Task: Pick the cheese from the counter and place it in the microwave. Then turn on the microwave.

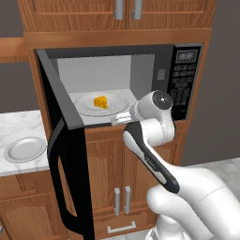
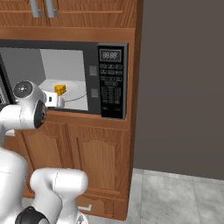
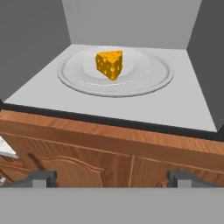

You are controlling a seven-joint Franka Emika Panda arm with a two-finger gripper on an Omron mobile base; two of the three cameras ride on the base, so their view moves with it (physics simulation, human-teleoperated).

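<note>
The cheese [image 1: 100, 101] [image 2: 60, 89] [image 3: 109, 64] is a small orange wedge with holes. It stands on the round white plate [image 3: 144, 81] inside the microwave [image 1: 161, 50], whose door [image 1: 65, 154] hangs wide open to the left. My gripper [image 1: 118, 120] [image 2: 55, 100] [image 3: 113, 178] is open and holds nothing. It hovers just outside the microwave's front edge, pointing in at the cheese from a short way back. The white marble counter [image 1: 14, 126] lies at the left.
A round grey plate [image 1: 24, 149] rests on the counter. The microwave's button panel [image 1: 184, 79] [image 2: 111, 89] is on its right side. Wooden cabinet doors [image 2: 87, 157] sit below the microwave, and a dark wall [image 2: 183, 87] is to the right.
</note>
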